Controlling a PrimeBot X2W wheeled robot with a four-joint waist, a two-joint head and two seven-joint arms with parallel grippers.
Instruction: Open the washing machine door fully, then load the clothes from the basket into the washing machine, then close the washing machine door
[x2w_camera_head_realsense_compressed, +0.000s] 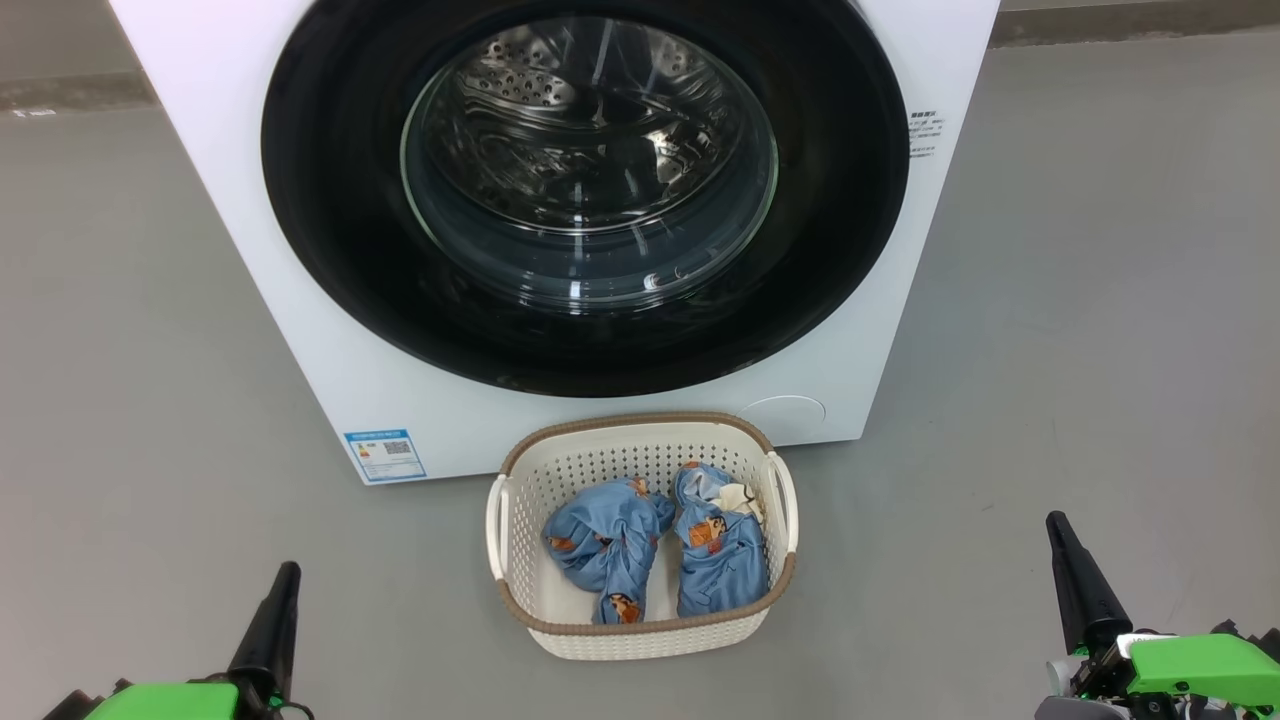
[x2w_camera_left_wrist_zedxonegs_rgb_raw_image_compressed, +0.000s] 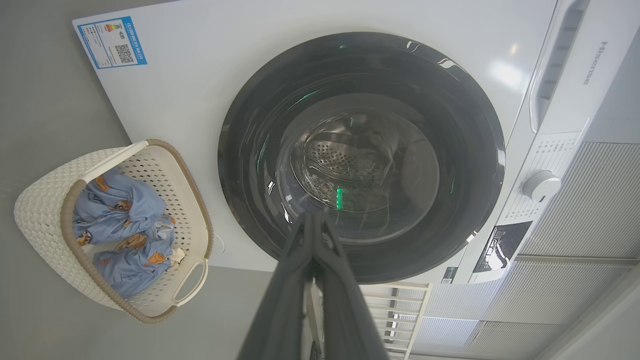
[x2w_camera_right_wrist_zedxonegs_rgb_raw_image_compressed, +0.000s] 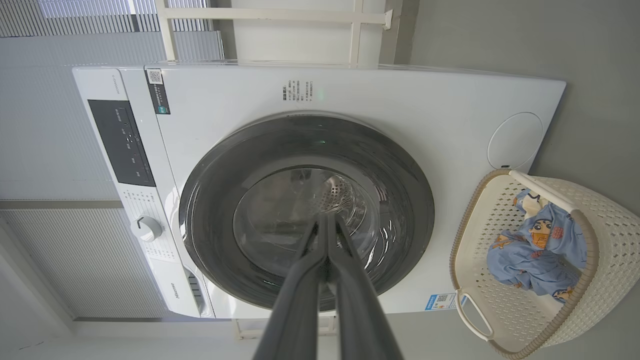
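The white washing machine (x2w_camera_head_realsense_compressed: 300, 320) stands on the floor with its round black door (x2w_camera_head_realsense_compressed: 330, 230) closed flat against the front; the steel drum shows through the glass window (x2w_camera_head_realsense_compressed: 590, 170). In front of it sits the cream basket (x2w_camera_head_realsense_compressed: 640, 435) holding two light blue printed clothes bundles (x2w_camera_head_realsense_compressed: 605, 545) (x2w_camera_head_realsense_compressed: 720, 550). My left gripper (x2w_camera_head_realsense_compressed: 280, 580) rests shut at the lower left, my right gripper (x2w_camera_head_realsense_compressed: 1062, 530) shut at the lower right, both empty and well short of the basket. The wrist views show the door (x2w_camera_left_wrist_zedxonegs_rgb_raw_image_compressed: 480, 150) (x2w_camera_right_wrist_zedxonegs_rgb_raw_image_compressed: 405, 200), the basket (x2w_camera_left_wrist_zedxonegs_rgb_raw_image_compressed: 40, 200) (x2w_camera_right_wrist_zedxonegs_rgb_raw_image_compressed: 615, 235) and each gripper's closed fingers (x2w_camera_left_wrist_zedxonegs_rgb_raw_image_compressed: 312, 220) (x2w_camera_right_wrist_zedxonegs_rgb_raw_image_compressed: 327, 220).
Grey floor (x2w_camera_head_realsense_compressed: 120, 400) surrounds the machine and basket on both sides. A blue label (x2w_camera_head_realsense_compressed: 385, 455) marks the machine's lower left corner. Control panel and knob (x2w_camera_right_wrist_zedxonegs_rgb_raw_image_compressed: 146, 228) sit along the machine's top. White shelving and ribbed wall panels lie beyond the machine.
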